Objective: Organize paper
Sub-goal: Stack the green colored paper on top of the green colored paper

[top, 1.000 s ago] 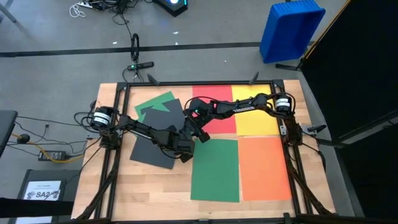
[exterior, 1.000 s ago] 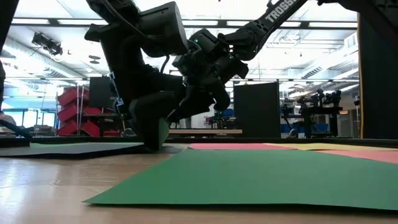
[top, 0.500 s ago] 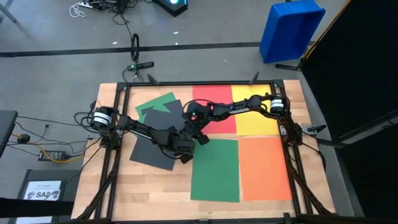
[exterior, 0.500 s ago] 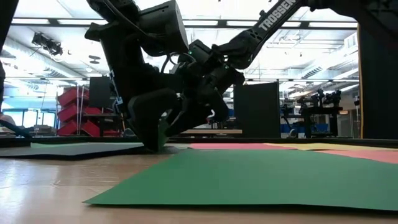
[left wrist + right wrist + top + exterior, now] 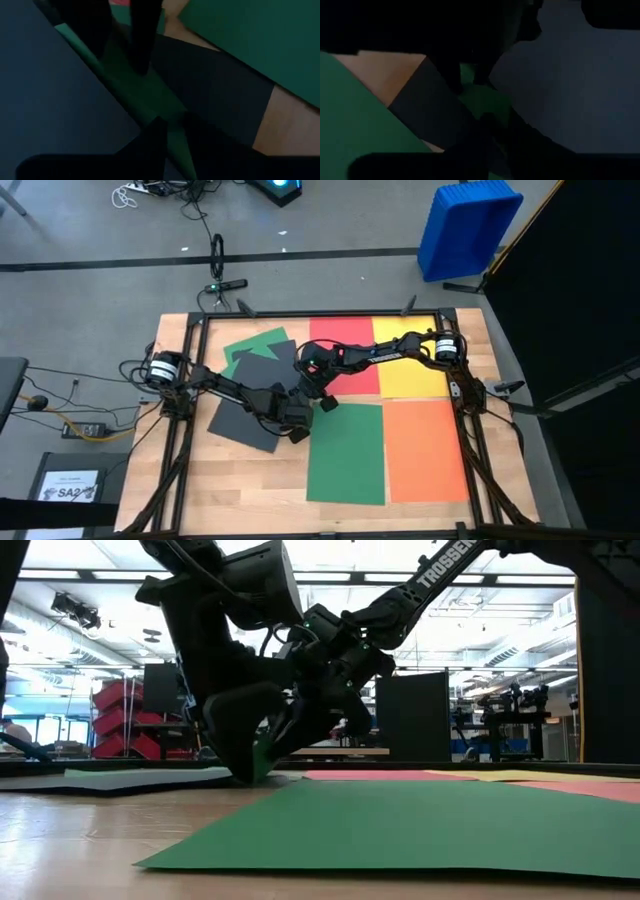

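At the table's left lies a loose pile of paper: a dark grey sheet [image 5: 243,422], a second dark one [image 5: 266,361] and a green sheet [image 5: 254,341] under them. A strip of green paper [image 5: 150,102] shows between the dark sheets, and its raised bit shows in the low view [image 5: 262,754]. My left gripper [image 5: 298,430] and my right gripper [image 5: 305,406] meet at the pile's right edge, both shut on that green paper. Red [image 5: 342,330], yellow [image 5: 410,375], green [image 5: 345,455] and orange [image 5: 425,450] sheets lie flat on the right half. My left gripper pinches the green sheet's edge [image 5: 170,117] between its two fingers, slanting down from the table's left. That edge is raised off the table; the rest lies between the dark sheets. My right gripper pinches the same green sheet [image 5: 487,107] between its two fingers, slanting down from the table's right, close to the left gripper's fingers [image 5: 462,75]. How many layers it has, I cannot tell.
The table's black frame [image 5: 468,420] runs along both sides and the far edge. A blue bin [image 5: 468,225] stands on the floor beyond the far right corner. Bare wood [image 5: 250,480] shows at the near left.
My right gripper has sunk toward the left gripper and shut on the green paper. The upper dark sheet at the far left has shifted a little over the green one. My left gripper has kept still, its hold unchanged.
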Available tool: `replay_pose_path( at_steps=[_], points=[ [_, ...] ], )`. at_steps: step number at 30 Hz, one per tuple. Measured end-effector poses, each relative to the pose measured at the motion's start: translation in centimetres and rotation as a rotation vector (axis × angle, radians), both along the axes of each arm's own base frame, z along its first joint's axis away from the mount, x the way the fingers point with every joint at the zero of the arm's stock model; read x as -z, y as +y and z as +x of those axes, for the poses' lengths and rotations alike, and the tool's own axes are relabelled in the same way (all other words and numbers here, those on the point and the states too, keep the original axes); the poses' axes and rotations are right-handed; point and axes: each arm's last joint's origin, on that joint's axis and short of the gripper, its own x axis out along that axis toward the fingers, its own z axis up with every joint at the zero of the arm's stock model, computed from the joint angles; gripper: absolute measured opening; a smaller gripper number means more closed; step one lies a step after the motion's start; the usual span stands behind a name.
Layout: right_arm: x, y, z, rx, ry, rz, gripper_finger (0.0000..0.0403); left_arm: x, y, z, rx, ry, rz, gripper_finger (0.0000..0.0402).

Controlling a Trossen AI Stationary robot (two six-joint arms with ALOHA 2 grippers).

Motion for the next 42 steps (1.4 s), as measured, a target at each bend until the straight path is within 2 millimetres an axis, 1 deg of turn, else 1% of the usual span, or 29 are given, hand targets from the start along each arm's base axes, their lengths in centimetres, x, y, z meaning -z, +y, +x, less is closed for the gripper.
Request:
replay_pose_path(
  at_steps=[2,6,9,14,17,22,26,30,33,35,37,39,42],
  points=[
    [0.0,0.0,0.0,-0.001,0.000,0.001,0.0007,-0.3,0.0,-0.1,0.004,-0.003,-0.009,0.0056],
    [0.0,0.0,0.0,0.003,0.000,-0.006,0.0001,-1.3,0.0,-0.8,0.013,0.009,-0.029,0.0058],
    [0.3,0.0,-0.1,0.019,0.018,-0.021,0.0000,-3.0,0.1,-1.3,0.014,-0.021,-0.034,0.0065],
    [0.2,0.0,0.0,0.019,0.011,-0.018,0.0000,-5.1,0.1,-2.4,-0.001,-0.054,-0.055,0.0081],
    [0.2,0.0,0.0,0.023,0.012,-0.008,0.0000,-6.0,0.1,-2.5,-0.023,-0.106,-0.071,0.0095],
    [-0.2,0.0,0.3,0.037,0.004,0.007,0.0000,-5.4,-0.2,-1.7,-0.019,-0.140,-0.086,0.0127],
    [-0.8,-0.1,0.6,0.044,-0.006,0.017,0.0000,-4.0,-0.6,-1.4,-0.033,-0.090,-0.091,0.0164],
    [-1.3,-0.1,0.8,0.043,-0.005,0.020,0.0000,-3.2,-0.7,-1.3,-0.083,-0.075,-0.086,0.0200],
    [-1.5,-0.1,0.9,0.042,-0.004,0.020,0.0000,-2.6,-0.6,-1.4,-0.110,-0.050,-0.061,0.0218],
    [-1.5,0.0,0.9,0.040,-0.002,0.021,0.0000,-2.6,-0.5,-1.3,-0.119,-0.063,-0.041,0.0221],
    [-1.5,0.1,0.9,0.037,-0.001,0.021,0.0000,-2.7,-0.5,-1.2,-0.125,-0.074,-0.024,0.0215],
    [-1.5,0.3,0.9,0.035,0.003,0.021,0.0000,-2.6,-0.5,-1.2,-0.127,-0.072,-0.008,0.0198],
    [-1.5,0.3,0.9,0.034,0.005,0.022,0.0000,-2.4,-0.5,-1.2,-0.122,-0.065,-0.001,0.0156]
  ],
)
